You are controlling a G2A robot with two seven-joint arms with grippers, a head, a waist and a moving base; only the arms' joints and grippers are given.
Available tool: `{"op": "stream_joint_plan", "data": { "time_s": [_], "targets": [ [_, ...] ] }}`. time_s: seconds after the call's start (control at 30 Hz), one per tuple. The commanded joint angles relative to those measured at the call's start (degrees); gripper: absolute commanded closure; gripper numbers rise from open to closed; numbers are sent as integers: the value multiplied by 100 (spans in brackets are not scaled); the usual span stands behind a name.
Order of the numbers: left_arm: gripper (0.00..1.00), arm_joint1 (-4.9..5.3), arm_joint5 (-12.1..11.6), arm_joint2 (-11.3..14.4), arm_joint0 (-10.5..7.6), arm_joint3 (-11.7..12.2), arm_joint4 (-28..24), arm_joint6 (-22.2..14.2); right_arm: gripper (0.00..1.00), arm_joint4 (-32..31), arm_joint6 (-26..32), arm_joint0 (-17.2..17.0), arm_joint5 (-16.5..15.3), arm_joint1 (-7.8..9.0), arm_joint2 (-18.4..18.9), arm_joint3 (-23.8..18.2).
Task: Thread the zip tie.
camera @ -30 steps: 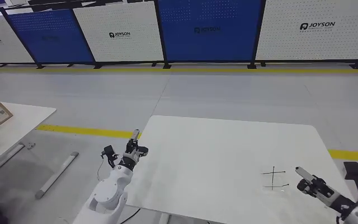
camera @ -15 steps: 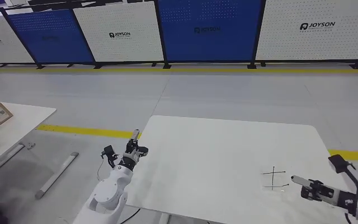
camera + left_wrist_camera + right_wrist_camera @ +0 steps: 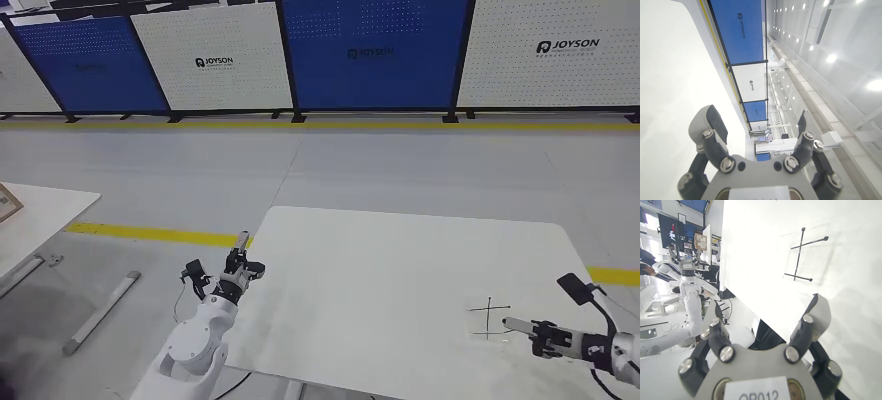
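Three thin black zip ties lie crossed on the white table near its front right corner: one long tie with two shorter ones across it. In the right wrist view the zip ties lie flat just beyond my right gripper, which is open and holds nothing. From above, my right gripper hovers low just to the right of the ties, pointing at them. My left gripper stands at the table's left edge, pointing away from me. It is open and holds nothing.
A faint square outline surrounds the ties on the table top. The table's front edge runs close below my right gripper. Blue and white partition panels stand far behind the table. A second table's corner sits at the far left.
My right gripper has come down a little and turned, staying just beside the zip ties. The left arm has stayed where it was.
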Motion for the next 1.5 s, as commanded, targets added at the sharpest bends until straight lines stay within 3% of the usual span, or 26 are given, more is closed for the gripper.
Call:
{"op": "stream_joint_plan", "data": {
  "time_s": [0.0, 0.2, 0.3, 0.47, 0.63, 1.07, 1.33, 1.47],
  "targets": [
    [0, 0, 0, 0, 0, 0, 0, 0, 0, -3, 0, 0, 0, 0, -2, 0],
    [0, 0, 0, 0, 0, 0, 0, 0, 0, -3, 0, 0, 0, 0, -2, 0],
    [0, 0, 0, 0, 0, 0, 0, 0, 0, 81, 0, -30, -183, 29, 1, -20],
    [0, 0, 0, 0, 0, 0, 0, 0, 0, -415, 0, -117, -349, 271, -243, -228],
    [0, 0, 0, 0, 0, 0, 0, 0, 0, -567, 0, 125, -277, 565, -579, -193],
    [0, 0, 0, 0, 0, 0, 0, 0, 0, -534, 0, 170, -289, 576, -668, -119],
    [0, 0, 0, 0, 0, 0, 0, 0, 0, -491, 0, 942, -57, 682, -1352, 425],
    [0, 0, 0, 0, 0, 0, 0, 0, 0, -672, 0, 1364, 270, 788, -1996, 779]
  ]
}}
